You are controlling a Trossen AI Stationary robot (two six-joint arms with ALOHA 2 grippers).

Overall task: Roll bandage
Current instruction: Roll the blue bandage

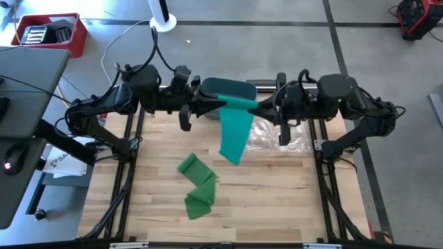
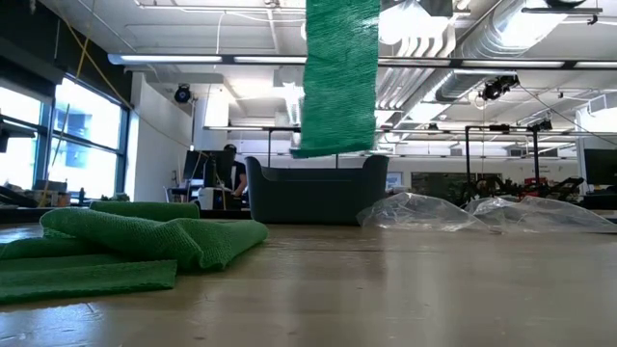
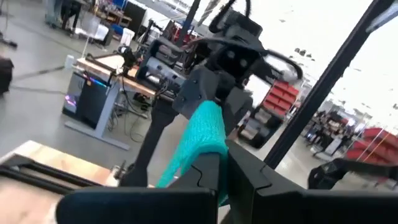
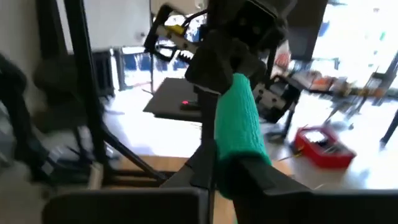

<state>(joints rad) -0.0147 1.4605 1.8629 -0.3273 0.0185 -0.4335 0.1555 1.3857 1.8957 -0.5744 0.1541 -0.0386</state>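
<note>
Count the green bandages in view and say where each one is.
2. One bandage hangs between the left gripper and right gripper; a second bandage lies crumpled on the table.

I checked all four views for legible text. Only one candidate: a white sheet [image 1: 61, 163] on the floor left of the tabletop [image 1: 277, 194] carries dark letters, of which I can make out roughly "SA"; the rest is too small and blurred to read. Nothing readable on the red crate [image 1: 48, 32], the bin [image 1: 228, 88] or the arms.
</note>
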